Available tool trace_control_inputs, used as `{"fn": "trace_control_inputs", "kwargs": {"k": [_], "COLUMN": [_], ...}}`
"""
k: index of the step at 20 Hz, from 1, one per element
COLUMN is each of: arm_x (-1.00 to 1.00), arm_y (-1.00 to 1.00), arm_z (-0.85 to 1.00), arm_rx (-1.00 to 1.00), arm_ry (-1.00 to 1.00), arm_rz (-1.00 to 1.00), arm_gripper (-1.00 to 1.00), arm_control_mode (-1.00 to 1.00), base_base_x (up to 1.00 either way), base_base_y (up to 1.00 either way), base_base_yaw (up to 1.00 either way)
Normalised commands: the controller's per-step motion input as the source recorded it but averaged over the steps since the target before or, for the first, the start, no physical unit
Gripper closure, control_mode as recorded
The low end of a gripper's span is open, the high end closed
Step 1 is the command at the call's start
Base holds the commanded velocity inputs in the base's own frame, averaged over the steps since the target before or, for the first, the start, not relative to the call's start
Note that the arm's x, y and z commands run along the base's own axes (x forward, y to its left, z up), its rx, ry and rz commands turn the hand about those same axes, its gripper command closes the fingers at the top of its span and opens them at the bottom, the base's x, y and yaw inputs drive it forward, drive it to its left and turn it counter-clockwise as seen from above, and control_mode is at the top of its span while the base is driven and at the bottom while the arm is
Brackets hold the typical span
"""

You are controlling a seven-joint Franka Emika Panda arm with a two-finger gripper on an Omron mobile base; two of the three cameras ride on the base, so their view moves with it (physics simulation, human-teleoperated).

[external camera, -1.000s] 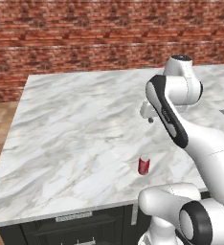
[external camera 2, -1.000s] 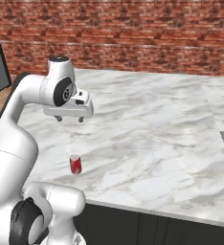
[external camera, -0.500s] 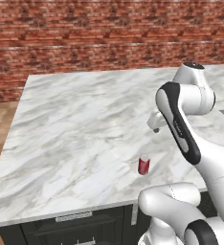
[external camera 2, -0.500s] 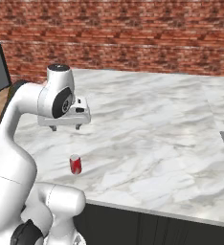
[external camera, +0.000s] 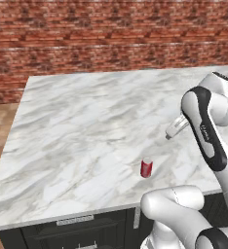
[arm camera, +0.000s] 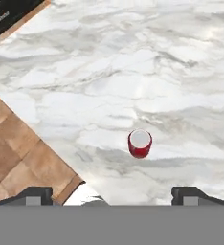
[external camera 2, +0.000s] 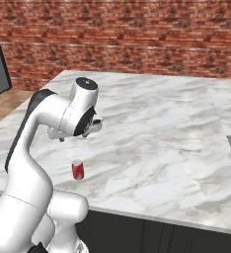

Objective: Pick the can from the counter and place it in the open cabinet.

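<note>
The gripper (arm camera: pixel 112 194) hangs with its two fingertips spread wide and nothing between them. Just ahead of it and below stands the can (arm camera: pixel 140 143), upright (silver top facing the hand), slightly toward one fingertip, near the front edge of the counter (arm camera: pixel 133 72), which spreads beyond.

White marble counter (external camera: pixel 77 126), upright red can (external camera: pixel 146 168) near its front edge

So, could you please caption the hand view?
Small red soda can upright on white marble counter, ahead of the open pincer.
</note>
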Motion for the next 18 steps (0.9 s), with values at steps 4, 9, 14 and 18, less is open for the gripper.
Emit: {"fn": "trace_control_inputs", "kwargs": {"k": [4, 9, 14, 18], "arm_x": [-0.01, 0.0, 0.0, 0.0], "arm_y": [-0.15, -0.09, -0.13, -0.06], "arm_z": [-0.2, -0.2, -0.17, -0.17], "arm_rx": [0.14, 0.15, 0.13, 0.08], "arm_ry": [-0.11, -0.19, -0.26, -0.33], "arm_rz": [0.3, 0.31, 0.33, 0.34], "arm_gripper": [-1.0, -1.0, -1.0, -1.0], "arm_control_mode": [-1.0, -1.0, -1.0, -1.0], "base_base_x": [0.0, 0.0, 0.0, 0.0], "base_base_y": [0.0, 0.0, 0.0, 0.0], "base_base_yaw": [0.0, 0.0, 0.0, 0.0]}}
